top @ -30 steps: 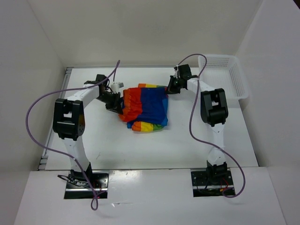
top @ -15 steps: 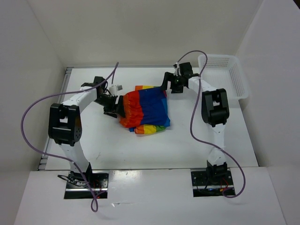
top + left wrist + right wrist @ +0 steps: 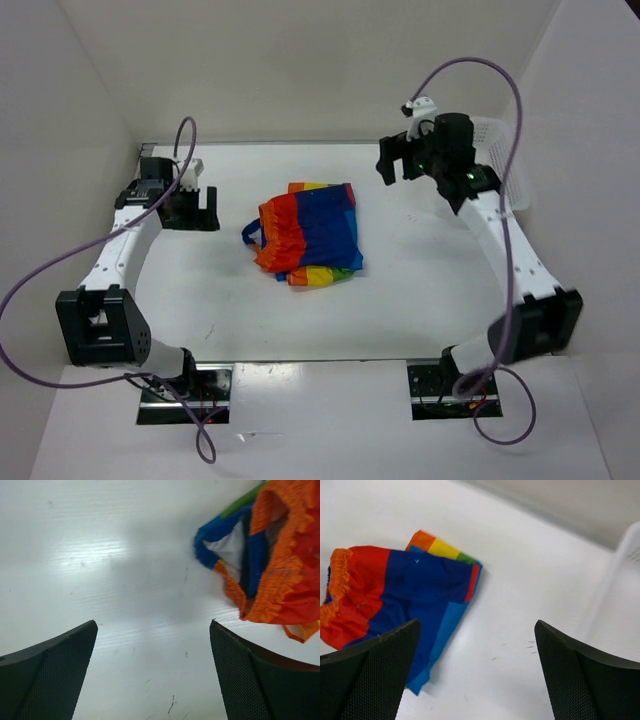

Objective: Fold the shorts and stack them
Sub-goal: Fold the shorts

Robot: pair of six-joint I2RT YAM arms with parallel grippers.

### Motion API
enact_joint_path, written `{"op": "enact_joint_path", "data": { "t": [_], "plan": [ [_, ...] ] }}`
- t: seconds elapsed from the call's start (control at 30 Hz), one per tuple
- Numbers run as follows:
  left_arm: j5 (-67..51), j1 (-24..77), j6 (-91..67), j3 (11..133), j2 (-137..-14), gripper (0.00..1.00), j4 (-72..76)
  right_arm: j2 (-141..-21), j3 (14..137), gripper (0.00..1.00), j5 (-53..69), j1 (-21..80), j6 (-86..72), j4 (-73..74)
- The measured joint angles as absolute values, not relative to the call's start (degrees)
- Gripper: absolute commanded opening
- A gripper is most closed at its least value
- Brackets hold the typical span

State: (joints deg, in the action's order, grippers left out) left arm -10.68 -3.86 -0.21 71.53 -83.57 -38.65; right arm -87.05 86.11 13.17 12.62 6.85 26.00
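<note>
The rainbow shorts (image 3: pixel 308 232) lie folded in a compact bundle at the middle of the table, blue and red on top, yellow and green peeking out below. My left gripper (image 3: pixel 203 208) hovers open to their left, apart from them; its wrist view shows the orange waistband (image 3: pixel 287 555) at the upper right and bare table between the jaws. My right gripper (image 3: pixel 398 163) is raised and open at the back right, apart from the cloth; in its view the shorts (image 3: pixel 405 595) lie to the left.
A white lattice basket (image 3: pixel 505 160) stands at the back right edge, partly behind the right arm; its wall (image 3: pixel 625 580) shows in the right wrist view. White walls close in the table (image 3: pixel 420 290) on three sides. Purple cables loop off both arms.
Both grippers have opened, let go of the shorts and pulled away, the left one leftward, the right one up and to the right. The shorts stay folded on the table.
</note>
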Motion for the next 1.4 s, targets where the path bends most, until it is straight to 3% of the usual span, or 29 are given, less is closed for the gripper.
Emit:
{"op": "enact_joint_path", "data": {
  "t": [0.3, 0.73, 0.97, 1.2, 1.4],
  "plan": [
    [-8.6, -12.8, -0.2, 66.7, -79.4, 1.0, -37.0, -62.2, 69.6, 1.0, 4.2, 12.8, 11.9, 26.4],
    [-7.6, -12.7, -0.2, 67.7, -76.2, 1.0, -37.3, -45.0, 60.8, 1.0, 0.4, 8.1, 13.8, 29.1],
    [-1.2, -12.7, -0.2, 67.5, -61.8, 1.0, -35.8, -36.6, 53.1, 1.0, 2.7, 8.1, 14.7, 29.5],
    [1.0, -12.7, -0.2, 59.9, -53.3, 1.0, -35.7, -25.7, 48.7, 1.0, 3.2, 7.8, 14.2, 30.1],
    [1.6, -12.7, -0.2, 54.5, -51.0, 1.0, -34.7, -24.9, 48.0, 1.0, 1.6, 7.8, 12.4, 29.2]
  ]
}}
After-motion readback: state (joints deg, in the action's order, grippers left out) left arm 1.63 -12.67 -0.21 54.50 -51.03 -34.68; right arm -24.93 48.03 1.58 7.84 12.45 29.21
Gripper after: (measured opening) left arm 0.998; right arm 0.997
